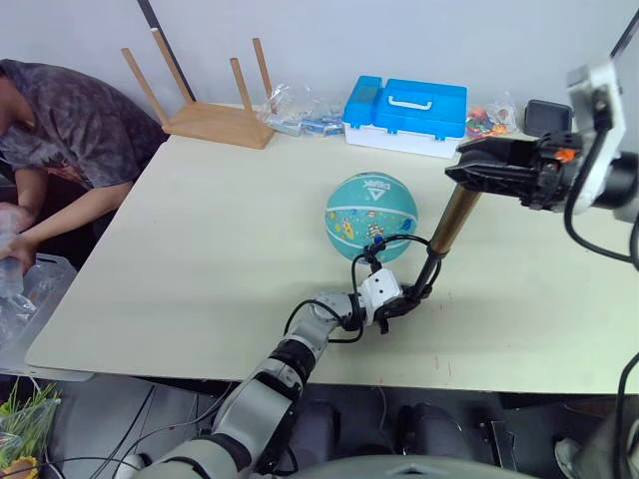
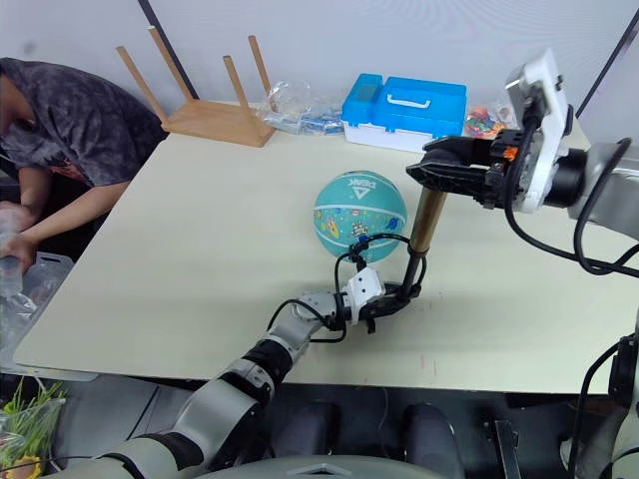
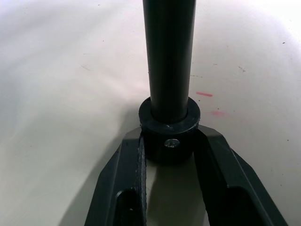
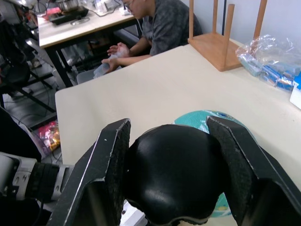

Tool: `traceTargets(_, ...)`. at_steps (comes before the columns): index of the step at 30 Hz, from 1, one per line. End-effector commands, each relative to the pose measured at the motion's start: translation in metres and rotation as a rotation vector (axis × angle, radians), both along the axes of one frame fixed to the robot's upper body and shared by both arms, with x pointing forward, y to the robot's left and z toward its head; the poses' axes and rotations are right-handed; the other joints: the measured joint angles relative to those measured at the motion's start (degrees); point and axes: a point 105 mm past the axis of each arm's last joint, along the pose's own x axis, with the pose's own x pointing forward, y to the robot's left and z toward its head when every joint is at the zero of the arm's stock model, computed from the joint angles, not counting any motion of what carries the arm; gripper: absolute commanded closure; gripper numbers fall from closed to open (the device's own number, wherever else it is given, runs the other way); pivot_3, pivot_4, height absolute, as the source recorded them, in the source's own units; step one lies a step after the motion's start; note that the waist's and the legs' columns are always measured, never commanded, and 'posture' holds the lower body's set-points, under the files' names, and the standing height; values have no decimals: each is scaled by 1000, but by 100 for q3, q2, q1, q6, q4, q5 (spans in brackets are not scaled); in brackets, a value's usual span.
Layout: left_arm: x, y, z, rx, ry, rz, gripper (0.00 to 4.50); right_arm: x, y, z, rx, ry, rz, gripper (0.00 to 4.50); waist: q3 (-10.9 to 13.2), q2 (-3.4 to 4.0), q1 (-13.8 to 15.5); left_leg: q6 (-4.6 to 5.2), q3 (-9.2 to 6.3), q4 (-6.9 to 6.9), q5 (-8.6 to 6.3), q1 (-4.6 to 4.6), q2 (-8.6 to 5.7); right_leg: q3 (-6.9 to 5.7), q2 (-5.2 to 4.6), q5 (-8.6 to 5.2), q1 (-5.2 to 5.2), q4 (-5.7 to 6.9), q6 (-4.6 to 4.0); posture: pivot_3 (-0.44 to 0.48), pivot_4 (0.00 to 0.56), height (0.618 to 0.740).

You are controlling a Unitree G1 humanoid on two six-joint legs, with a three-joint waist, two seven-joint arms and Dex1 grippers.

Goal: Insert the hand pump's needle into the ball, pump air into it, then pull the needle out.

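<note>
At far left of the head views we see a person [image 1: 60, 130] bent over beside the table [image 1: 180, 249], hands low by a clear bin [image 1: 30, 289]; an upturned stool [image 1: 215, 110] lies at the table's upper left edge. At lower centre the left gripper [image 1: 397, 304] clamps the black base cap of the pump [image 1: 454, 222]; in the left wrist view we see its two fingers [image 3: 129, 165] closed against that cap [image 3: 169, 134], pinning it to the tabletop. Just above, at centre frame, the ball [image 1: 371, 215] rests on the table, touching neither gripper; the hose [image 1: 394, 241] loops from the pump's foot toward the ball's near side, and we cannot tell whether the needle is seated. The pump's long axis rises from the left gripper up and to the right, tilted, with the ball just to its left. At its top, upper right of the frame, the right gripper [image 1: 479, 172] closes on the handle [image 4: 175, 172], one finger on each side. We judge the coming stroke to run along that tilted axis, the right arm driving and the left bracing. Behind the ball a closed blue case [image 1: 407, 110] stands at the far edge, contents hidden; beside it lies a clear bag [image 1: 295, 110] of small packets.
</note>
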Motion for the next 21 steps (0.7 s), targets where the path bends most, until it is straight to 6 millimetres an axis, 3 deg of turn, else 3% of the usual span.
traceTargets(1,-43,56,-89,262,302,87,3546,4,-1,-14,-18,-23,-25,2427,-4,-4,0,0,-1,0,0,0,0,-1,0,0,0,0,0,0,150,740)
traceTargets(7,-44,59,-89,260,297,94,3546,22,3,-101,-52,151,-59,2427,-61,-49,-53,-12,18,-6,-15,35,15,4,-1,-1,44,0,0,0,150,740)
traceTargets(13,-42,63,-87,252,290,102,3546,20,16,-174,-87,290,-54,2427,-110,-54,-147,-24,9,-31,-24,77,33,-13,-6,-15,70,-3,-22,0,150,740)
traceTargets(16,-40,65,-84,244,281,107,3546,11,17,-231,-182,388,-52,2427,-142,-79,-165,-23,13,-49,-23,100,31,-10,-5,-5,83,-3,-5,0,150,740)
traceTargets(19,-38,66,-83,244,278,111,3546,9,18,-247,-201,403,-44,2427,-155,-86,-179,-23,15,-64,-26,131,43,-12,-5,-11,100,-3,-13,0,150,740)
traceTargets(21,-37,67,-82,241,276,114,3546,11,21,-245,-196,381,-40,2427,-163,-98,-185,-24,26,-65,-29,144,57,-15,-7,-16,104,-3,-21,0,150,740)
